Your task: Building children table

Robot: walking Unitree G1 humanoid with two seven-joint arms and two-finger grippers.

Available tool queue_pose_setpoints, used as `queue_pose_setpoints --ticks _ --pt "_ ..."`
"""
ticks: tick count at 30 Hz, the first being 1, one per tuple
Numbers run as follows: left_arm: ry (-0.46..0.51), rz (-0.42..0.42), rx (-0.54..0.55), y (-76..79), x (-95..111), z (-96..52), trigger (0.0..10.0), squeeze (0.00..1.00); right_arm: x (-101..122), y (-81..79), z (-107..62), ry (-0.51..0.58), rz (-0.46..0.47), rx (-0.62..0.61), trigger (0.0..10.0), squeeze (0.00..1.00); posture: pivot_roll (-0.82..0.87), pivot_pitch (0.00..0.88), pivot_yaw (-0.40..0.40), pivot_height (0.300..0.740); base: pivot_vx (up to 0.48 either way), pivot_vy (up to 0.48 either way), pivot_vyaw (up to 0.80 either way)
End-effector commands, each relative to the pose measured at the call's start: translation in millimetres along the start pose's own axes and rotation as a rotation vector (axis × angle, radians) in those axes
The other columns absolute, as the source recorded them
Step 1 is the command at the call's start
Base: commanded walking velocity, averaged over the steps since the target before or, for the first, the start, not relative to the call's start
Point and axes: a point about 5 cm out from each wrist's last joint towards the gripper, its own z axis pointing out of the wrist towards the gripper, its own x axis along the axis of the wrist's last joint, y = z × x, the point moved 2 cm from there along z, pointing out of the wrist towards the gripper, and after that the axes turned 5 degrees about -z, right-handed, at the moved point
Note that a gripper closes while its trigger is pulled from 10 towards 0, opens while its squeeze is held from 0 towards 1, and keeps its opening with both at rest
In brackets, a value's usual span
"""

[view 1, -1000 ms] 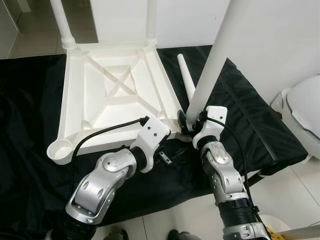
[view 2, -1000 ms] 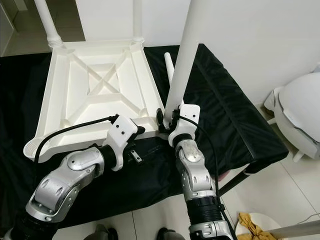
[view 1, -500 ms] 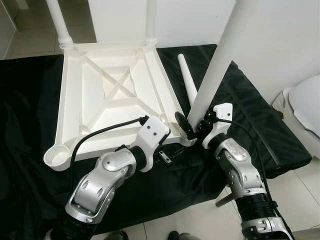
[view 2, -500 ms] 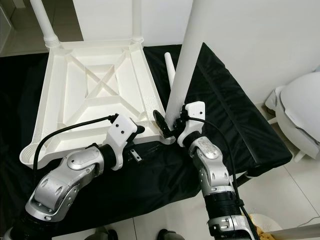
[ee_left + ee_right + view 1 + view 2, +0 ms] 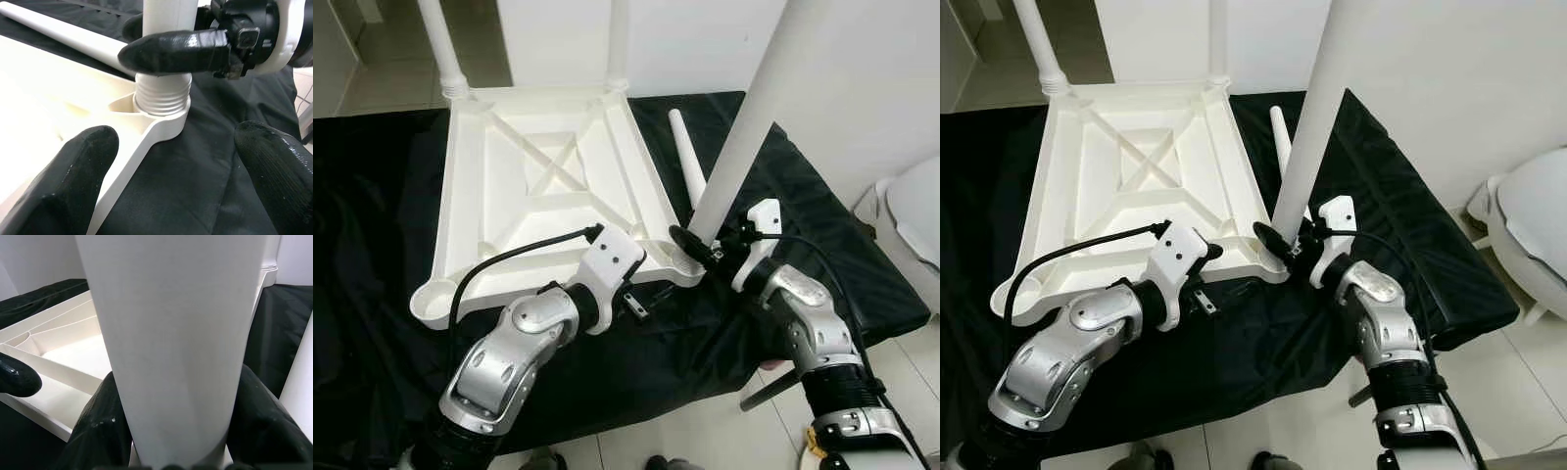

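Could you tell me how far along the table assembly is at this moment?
Done: two legs stand in the far corners of the upturned tabletop. In hand: the right tool grips a third leg in its near socket, threads showing. Left tool open beside it. Left: spare leg on the cloth, near-left socket empty.

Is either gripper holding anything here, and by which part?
The right gripper clamps the upright leg just above its threaded base. The left gripper is open, holding nothing.

Head stereo pair looking down, wrist cameras close on table leg [image 5: 164,19]
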Motion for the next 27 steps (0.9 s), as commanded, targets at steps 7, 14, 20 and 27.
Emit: queue_pose_setpoints --ticks 7,14,20,27 --pt "-0.009 -0.017 -0.009 1.2 -0.7 0.8 10.0 0.0 -6.6 1.0 -2.7 -0.016 0.047 -0.027 9.6 0.0 0.0 0.115 -0.012 0.74 0.0 0.0 0.0" --pt "-0.009 -0.022 -0.007 2.0 -0.8 1.1 10.0 0.0 -5.3 -5.1 8.9 -0.001 0.08 -0.179 10.0 0.0 0.0 0.116 -0.013 0.74 0.0 0.0 0.0" --pt "-0.009 -0.027 -0.009 3.1 -0.9 1.2 10.0 0.0 -2.1 -9.4 15.9 0.009 0.091 -0.33 10.0 0.0 0.0 0.116 -0.012 0.74 0.0 0.0 0.0" --pt "-0.011 -0.031 -0.012 3.7 -1.3 1.3 10.0 0.0 4.3 -9.3 15.4 0.031 0.106 -0.537 10.0 0.0 0.0 0.119 -0.015 0.74 0.0 0.0 0.0"
